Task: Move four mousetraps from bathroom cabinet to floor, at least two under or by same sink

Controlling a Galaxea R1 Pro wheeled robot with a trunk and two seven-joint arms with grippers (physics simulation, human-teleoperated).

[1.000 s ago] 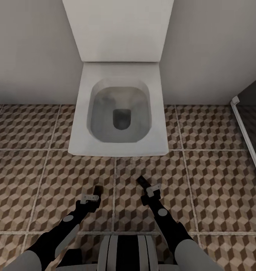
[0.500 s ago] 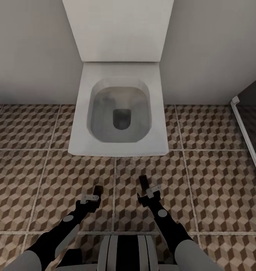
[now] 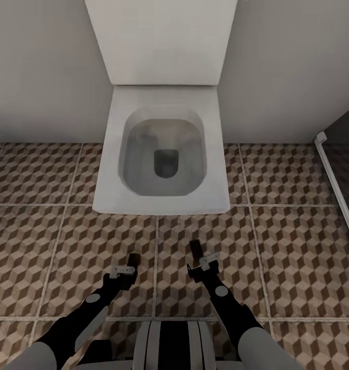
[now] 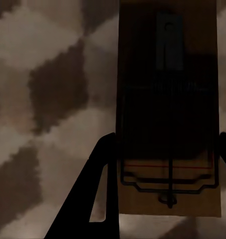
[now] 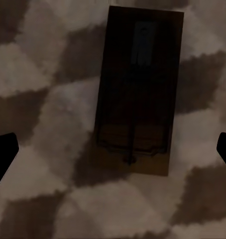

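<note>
Left fingers: my left gripper [image 4: 162,149] has its fingers [image 4: 100,164] closed against both long edges of a small flat brown wooden mousetrap [image 4: 167,99], holding it above the floor.
Right fingers: my right gripper [image 5: 113,149] is spread wide, the dark tips at the far edges of the wrist view, touching nothing.
Second mousetrap [image 5: 137,89]: lies flat on the cube-patterned brown, beige and white bathroom floor tiles [image 3: 297,257], between my open right fingers and apart from them.
Change: my right gripper [image 3: 196,250] has turned slightly since a second ago; my left gripper [image 3: 132,261] stays put.
Surroundings: a glossy white square toilet [image 3: 163,149] stands just ahead.
</note>
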